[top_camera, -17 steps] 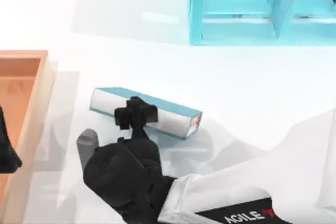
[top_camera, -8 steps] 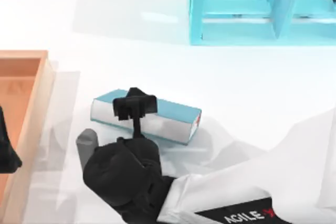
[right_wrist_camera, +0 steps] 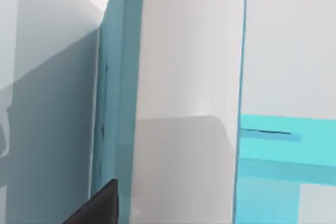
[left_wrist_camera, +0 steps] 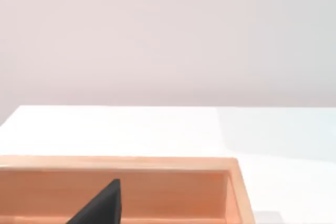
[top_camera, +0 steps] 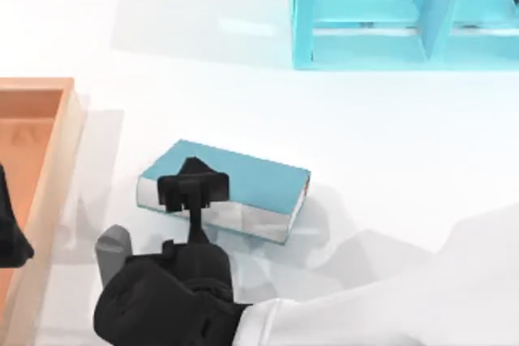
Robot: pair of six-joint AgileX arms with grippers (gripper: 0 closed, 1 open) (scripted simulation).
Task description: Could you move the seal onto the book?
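At the far left of the top view, one wooden tray (top_camera: 49, 143) lay on the white worktop (top_camera: 243, 79), with the left gripper (top_camera: 10, 237) parked over it as a dark shape; its jaws' state could not be told. One book (top_camera: 243, 176), teal-covered with white page edges, lay left of centre. The right gripper (top_camera: 190, 188) touched the book's near side, left of its middle, reaching in from the near edge; whether its jaws were wide, narrow or holding anything could not be told. The seal could not be made out. One turquoise shelf unit (top_camera: 365, 46) stood at the far right. No writing was legible.
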